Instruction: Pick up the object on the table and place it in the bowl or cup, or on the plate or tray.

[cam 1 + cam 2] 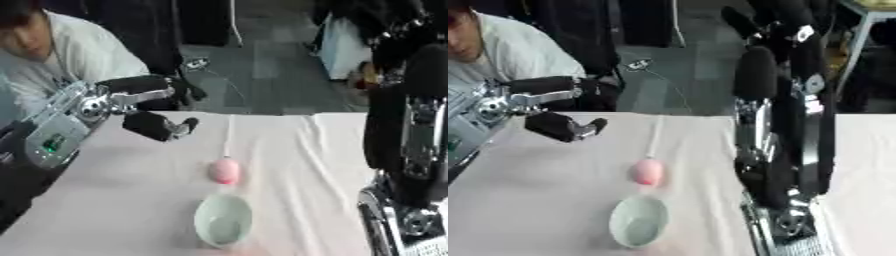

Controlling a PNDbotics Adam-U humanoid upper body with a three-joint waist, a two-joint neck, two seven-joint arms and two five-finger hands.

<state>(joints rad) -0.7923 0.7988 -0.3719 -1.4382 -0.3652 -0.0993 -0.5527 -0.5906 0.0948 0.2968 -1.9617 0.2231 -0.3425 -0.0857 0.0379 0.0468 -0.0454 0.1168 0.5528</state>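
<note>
A small pink rounded object (224,171) lies in the middle of the table. Just in front of it stands a pale green bowl (223,220), which holds nothing I can see. My left hand (159,125) hovers over the table's far left part, well to the left of the pink object, open with nothing in it. My right arm stands upright at the right. Its hand (791,27) is raised high above the table, fingers up and relaxed, far from both things.
A pale cloth (131,200) with long folds covers the table. A thin white strip (229,135) runs from the pink object toward the far edge. A person sits beyond the far left corner. My right arm (776,150) blocks the table's right side.
</note>
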